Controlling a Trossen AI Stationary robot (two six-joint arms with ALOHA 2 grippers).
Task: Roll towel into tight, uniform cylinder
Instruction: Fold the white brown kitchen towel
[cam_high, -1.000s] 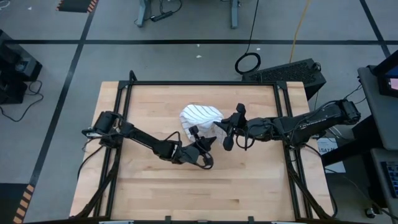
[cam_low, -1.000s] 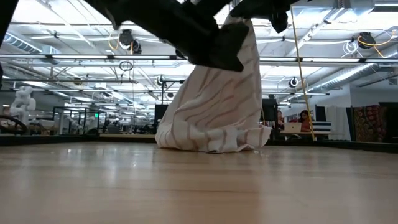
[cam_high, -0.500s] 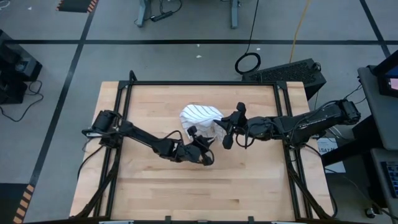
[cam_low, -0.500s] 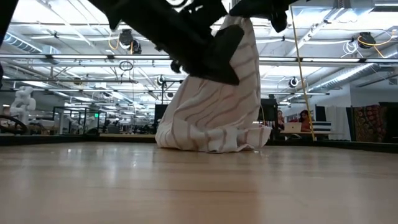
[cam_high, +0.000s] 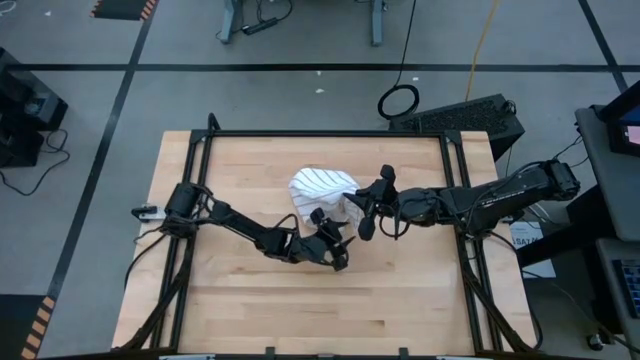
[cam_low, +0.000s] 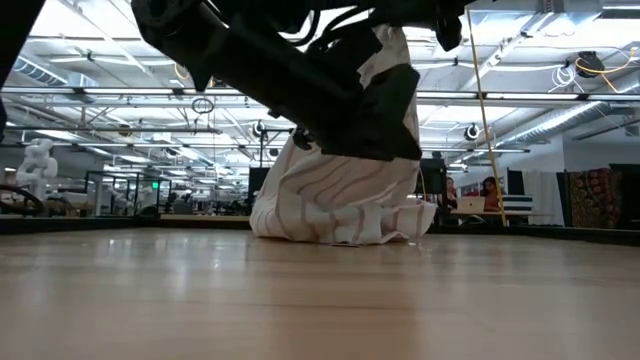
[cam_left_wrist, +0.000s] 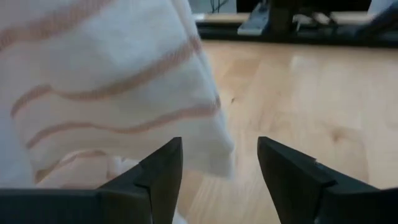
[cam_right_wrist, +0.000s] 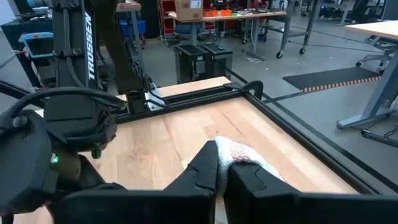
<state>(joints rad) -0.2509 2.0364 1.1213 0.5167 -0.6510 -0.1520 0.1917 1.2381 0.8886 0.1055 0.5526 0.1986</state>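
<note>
My left gripper (cam_left_wrist: 219, 180) is hanging half open and empty just beside the towel (cam_high: 322, 189), while my right gripper (cam_right_wrist: 222, 169) is pinching its lifted edge.

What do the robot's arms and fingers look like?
Both arms are black, jointed and thin, with dark cables along them. The left gripper has two chunky, wedge-shaped dark fingers. The right gripper has matching dark fingers. White letters reading TROSSEN mark the left arm.
</note>
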